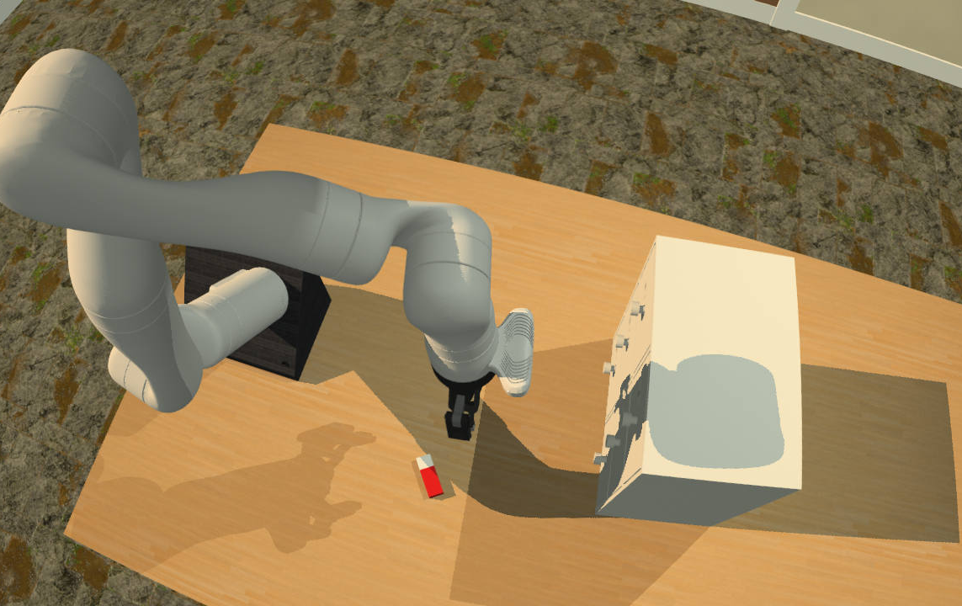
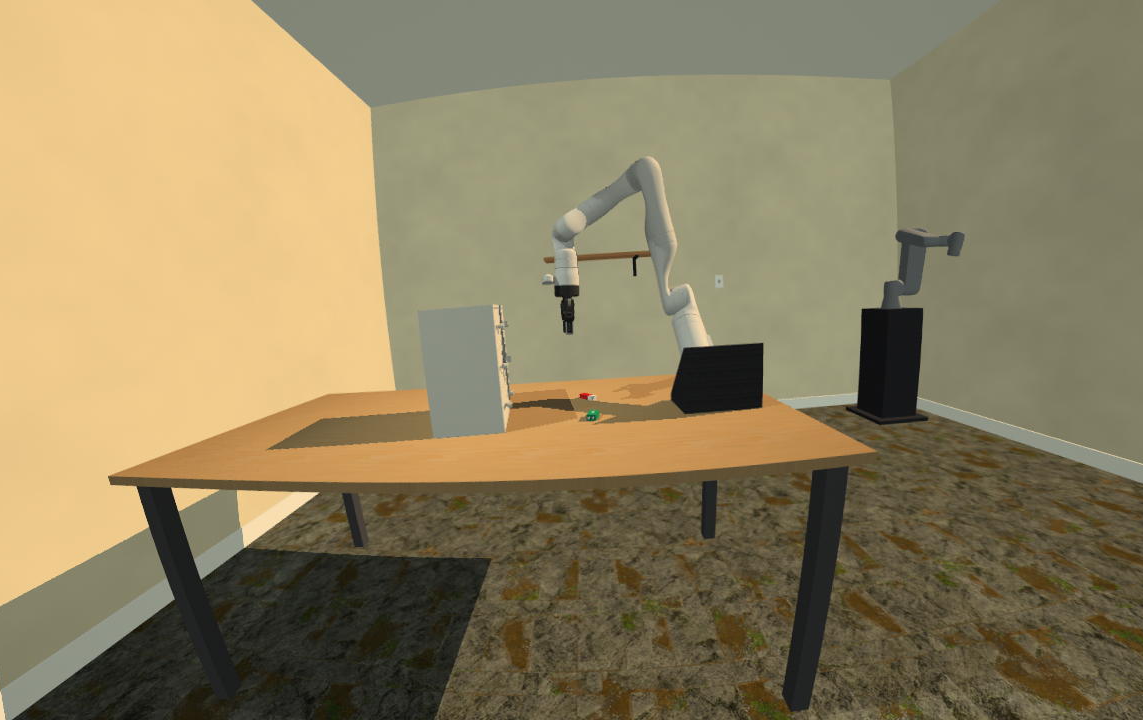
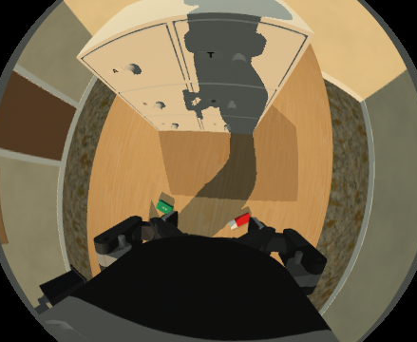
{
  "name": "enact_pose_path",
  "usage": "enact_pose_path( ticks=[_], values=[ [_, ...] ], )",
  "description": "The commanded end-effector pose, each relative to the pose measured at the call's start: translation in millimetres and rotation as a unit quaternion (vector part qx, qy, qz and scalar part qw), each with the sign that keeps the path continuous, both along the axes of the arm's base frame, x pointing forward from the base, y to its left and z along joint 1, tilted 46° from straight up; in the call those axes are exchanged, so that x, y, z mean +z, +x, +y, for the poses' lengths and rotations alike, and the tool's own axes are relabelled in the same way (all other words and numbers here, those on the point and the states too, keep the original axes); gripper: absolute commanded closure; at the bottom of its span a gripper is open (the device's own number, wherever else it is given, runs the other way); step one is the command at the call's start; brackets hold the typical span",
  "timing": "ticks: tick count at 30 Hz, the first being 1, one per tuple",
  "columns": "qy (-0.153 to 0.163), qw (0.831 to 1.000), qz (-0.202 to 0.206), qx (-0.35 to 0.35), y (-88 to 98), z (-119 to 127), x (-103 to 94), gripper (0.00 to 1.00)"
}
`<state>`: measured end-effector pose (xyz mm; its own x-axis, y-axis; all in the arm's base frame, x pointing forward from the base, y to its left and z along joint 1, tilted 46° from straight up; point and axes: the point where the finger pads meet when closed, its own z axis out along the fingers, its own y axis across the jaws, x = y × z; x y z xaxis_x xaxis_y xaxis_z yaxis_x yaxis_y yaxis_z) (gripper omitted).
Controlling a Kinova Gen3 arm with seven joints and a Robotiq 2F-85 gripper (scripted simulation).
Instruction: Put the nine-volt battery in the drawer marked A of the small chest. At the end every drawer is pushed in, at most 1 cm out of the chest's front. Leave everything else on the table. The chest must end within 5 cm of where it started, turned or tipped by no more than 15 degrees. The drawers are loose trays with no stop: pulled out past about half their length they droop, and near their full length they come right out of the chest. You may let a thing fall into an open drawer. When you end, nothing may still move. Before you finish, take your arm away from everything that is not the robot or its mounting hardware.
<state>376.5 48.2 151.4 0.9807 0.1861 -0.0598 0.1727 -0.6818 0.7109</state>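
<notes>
The tool point(image 1: 459, 427) hangs released above the tabletop point(image 1: 303, 482); the battery point(image 1: 428, 475) lies near it. All drawers of the chest point(image 1: 703, 353) look closed; a long pull could drop one out.

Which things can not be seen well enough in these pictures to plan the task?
- Drawer fronts: foreshortened in the top view, edge-on in the exterior view.
- Green item: hidden under the arm in the top view, tiny elsewhere.
- Which small item is the battery: red one shows no readable detail.
</notes>
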Motion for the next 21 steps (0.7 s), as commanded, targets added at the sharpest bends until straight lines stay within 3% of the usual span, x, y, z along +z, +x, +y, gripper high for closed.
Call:
enact_pose_path(
  ticks=[1, 21],
  values=[
    [0.001, 1.000, -0.002, 0.004, -0.2, 0.1, -0.6, 0.00],
    [0.008, 0.999, -0.032, 0.034, 8.2, -5.8, -8.3, 0.00]
  ],
)
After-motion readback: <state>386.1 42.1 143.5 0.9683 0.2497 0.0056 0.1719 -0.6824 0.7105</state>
